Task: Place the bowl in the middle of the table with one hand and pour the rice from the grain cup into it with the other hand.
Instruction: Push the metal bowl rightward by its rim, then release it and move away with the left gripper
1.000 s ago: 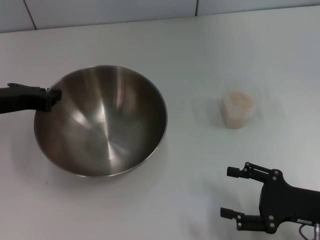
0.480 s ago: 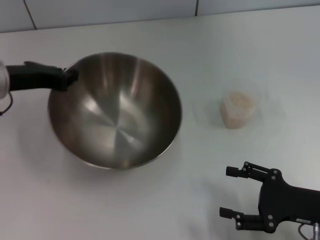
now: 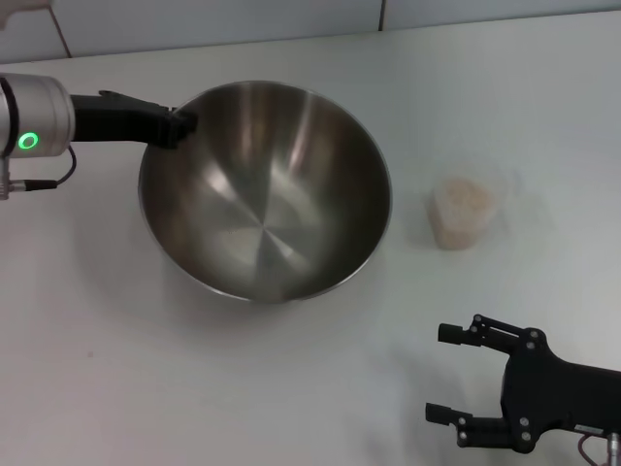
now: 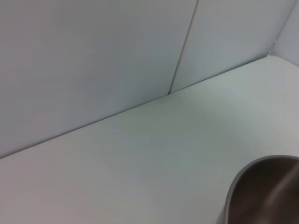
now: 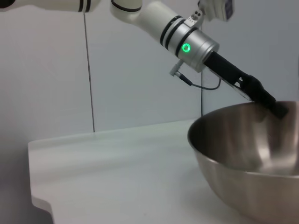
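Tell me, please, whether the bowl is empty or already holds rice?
Empty: the bowl shows bare steel inside, and the rice sits in the grain cup.

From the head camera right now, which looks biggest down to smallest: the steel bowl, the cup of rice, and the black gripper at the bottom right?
1. The bowl, by far the largest.
2. The right gripper, open and idle at the near edge; nearness to the camera may inflate it.
3. The grain cup, smallest, and far behind the gripper.
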Available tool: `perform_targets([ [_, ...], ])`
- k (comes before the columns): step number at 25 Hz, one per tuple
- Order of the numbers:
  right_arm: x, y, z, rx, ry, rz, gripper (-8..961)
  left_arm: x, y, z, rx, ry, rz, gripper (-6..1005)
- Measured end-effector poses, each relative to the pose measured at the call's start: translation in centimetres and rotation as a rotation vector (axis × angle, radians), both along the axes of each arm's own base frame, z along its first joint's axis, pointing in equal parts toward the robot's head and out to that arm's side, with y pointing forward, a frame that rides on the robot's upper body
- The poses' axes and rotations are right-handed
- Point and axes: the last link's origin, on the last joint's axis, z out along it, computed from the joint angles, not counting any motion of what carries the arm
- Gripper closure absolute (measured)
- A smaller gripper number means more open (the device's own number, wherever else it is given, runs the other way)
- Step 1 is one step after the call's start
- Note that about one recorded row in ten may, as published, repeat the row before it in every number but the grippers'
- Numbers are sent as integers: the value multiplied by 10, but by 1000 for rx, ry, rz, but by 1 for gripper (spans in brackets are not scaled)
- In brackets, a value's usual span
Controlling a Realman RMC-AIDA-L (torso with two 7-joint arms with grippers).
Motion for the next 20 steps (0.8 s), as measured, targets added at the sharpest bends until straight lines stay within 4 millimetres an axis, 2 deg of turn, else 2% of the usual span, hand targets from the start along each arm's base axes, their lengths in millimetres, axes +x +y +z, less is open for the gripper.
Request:
perform_targets([
  [10, -1, 1, 0, -3, 1, 5, 133, -11, -2, -12, -24, -13, 5, 945],
  [20, 1, -1, 0, -3, -2, -2, 133, -12, -2, -8, 14, -57, -42, 872],
])
